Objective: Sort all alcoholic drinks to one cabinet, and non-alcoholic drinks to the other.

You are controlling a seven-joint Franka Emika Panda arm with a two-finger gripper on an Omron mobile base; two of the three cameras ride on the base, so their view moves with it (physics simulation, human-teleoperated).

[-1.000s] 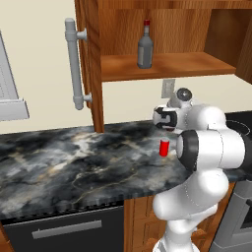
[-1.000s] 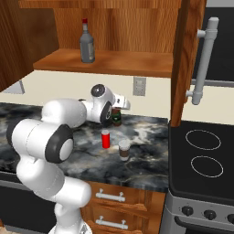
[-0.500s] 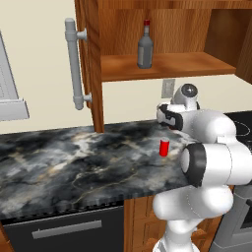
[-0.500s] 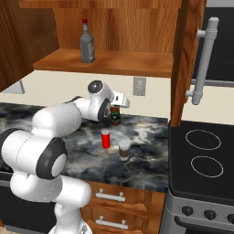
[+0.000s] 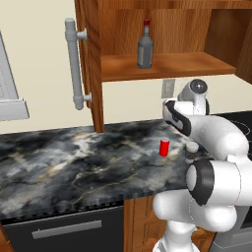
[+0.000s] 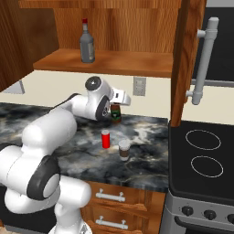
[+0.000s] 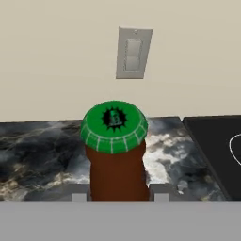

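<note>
Brown glass with a green cap sits right between the end effector's fingertips in the hand view: the beer bottle [image 7: 115, 155] is held upright just above the marbled desk [image 5: 74, 167], and the two finger tips [image 7: 79, 192] press against its neck from either side, so the end effector [image 7: 116, 193] is closed narrowly on it. From the right base view the bottle [image 6: 116, 113] hangs just above the back of the desk by the wall, just below the wall outlet [image 6: 139, 86], half hidden behind the white hand.

On the cabinet shelf [image 5: 162, 66] above — reddish-brown wood, door swung open with its long grey bar handle [image 5: 74, 64] — stands the grey glass bottle [image 5: 144, 47] with a red cap, upright and alone.

Farther forward on the desk the small red can [image 6: 106, 138] stands upright, and just beside it, towards the stove [image 6: 201, 160], stands the dark brown cup [image 6: 124, 150] with its pale lid — close together but not touching. Both are well apart from the beer bottle. In the left base view the can [image 5: 164, 147] and the cup [image 5: 191, 152] appear next to the arm's white elbow.
</note>
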